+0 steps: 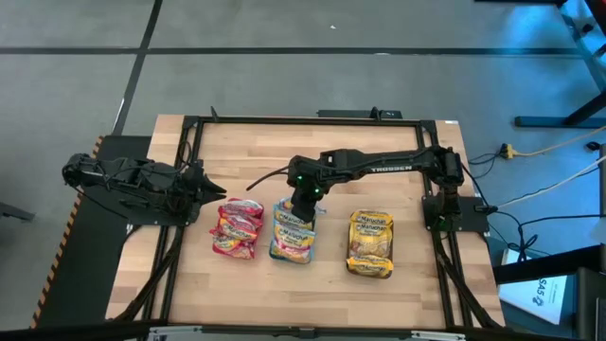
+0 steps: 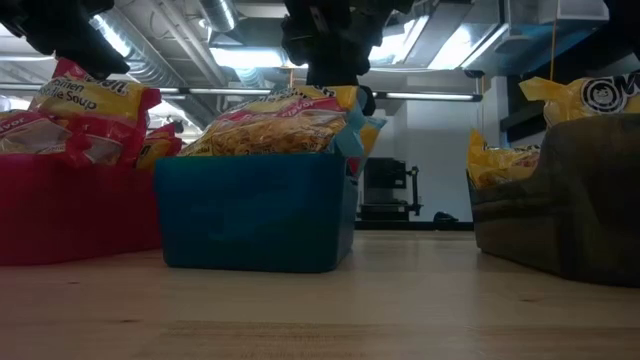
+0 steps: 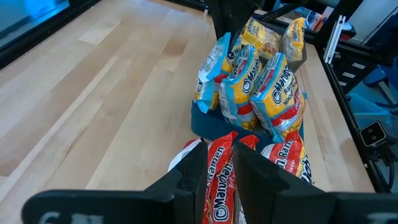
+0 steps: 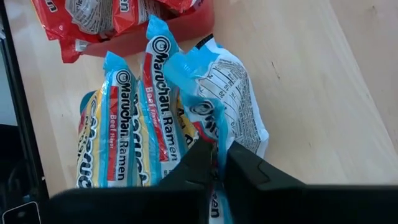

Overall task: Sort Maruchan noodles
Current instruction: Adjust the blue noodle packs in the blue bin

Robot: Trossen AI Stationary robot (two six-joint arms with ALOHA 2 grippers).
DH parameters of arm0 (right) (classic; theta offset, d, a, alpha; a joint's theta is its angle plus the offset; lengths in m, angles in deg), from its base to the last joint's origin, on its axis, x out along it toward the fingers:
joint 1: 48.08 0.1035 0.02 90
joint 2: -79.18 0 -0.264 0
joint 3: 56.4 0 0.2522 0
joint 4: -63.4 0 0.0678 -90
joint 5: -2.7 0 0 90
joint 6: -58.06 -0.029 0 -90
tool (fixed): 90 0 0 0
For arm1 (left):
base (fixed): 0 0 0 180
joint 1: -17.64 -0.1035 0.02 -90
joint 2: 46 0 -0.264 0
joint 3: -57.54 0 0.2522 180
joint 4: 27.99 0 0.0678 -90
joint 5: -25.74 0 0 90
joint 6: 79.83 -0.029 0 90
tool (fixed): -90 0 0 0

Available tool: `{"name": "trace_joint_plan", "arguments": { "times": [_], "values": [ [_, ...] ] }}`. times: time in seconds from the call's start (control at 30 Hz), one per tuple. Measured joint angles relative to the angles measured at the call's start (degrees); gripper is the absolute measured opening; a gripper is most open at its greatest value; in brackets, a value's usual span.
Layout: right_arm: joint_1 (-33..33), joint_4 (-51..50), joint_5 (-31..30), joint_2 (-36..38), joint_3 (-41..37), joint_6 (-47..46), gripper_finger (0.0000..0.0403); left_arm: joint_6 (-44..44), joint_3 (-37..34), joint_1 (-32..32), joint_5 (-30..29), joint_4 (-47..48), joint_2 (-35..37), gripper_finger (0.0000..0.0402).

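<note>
seen from above, three heaps of maruchan noodles lie in a row on the wooden table (image 1: 284, 152): the red packets (image 1: 237, 228) toward the left arm's side, the blue-edged packets (image 1: 294, 232) in the middle, the yellow packets (image 1: 370, 242) toward the right arm's side. from up there the containers under them barely show. the low view supplies them: the red packets sit in a red tray (image 2: 75, 210), the blue-edged ones in a teal tray (image 2: 255, 210), the yellow ones in a dark grey tray (image 2: 565, 195), all three standing apart on the table.

the right claw (image 1: 305, 202) reaches in over the far end of the blue-edged heap. only its own wrist camera shows the grip: the two dark fingers (image 4: 245, 171) are nearly closed, pinching the crimped blue edge of one blue-edged packet (image 4: 214, 102) that stands against its neighbours in the teal tray. in the low view that claw is just a dark mass above the teal tray.

the left claw (image 1: 210, 189) waits at the table's left edge, just beside the red heap. its wrist view looks between partly parted fingers (image 3: 189, 177) at the red packets below; whether they touch a packet, i cannot tell.
</note>
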Motion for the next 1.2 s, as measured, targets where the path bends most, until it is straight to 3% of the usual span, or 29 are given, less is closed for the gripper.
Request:
{"name": "trace_joint_plan", "arguments": {
  "times": [0.83,1.0,1.2],
  "values": [
    [-0.9,2.3,-1.3,0.0,0.0,0.1,0.0163,-0.3,0.0,0.0,0.0,0.0,0.0,0.0071],
    [-2.0,7.1,1.3,0.0,0.0,0.1,0.0166,-0.2,0.0,0.0,0.0,0.0,0.0,0.0071],
    [-2.3,5.5,4.2,0.0,0.1,0.0,0.0134,-0.2,0.0,0.0,0.0,0.1,0.0,0.0071]
  ]
}}
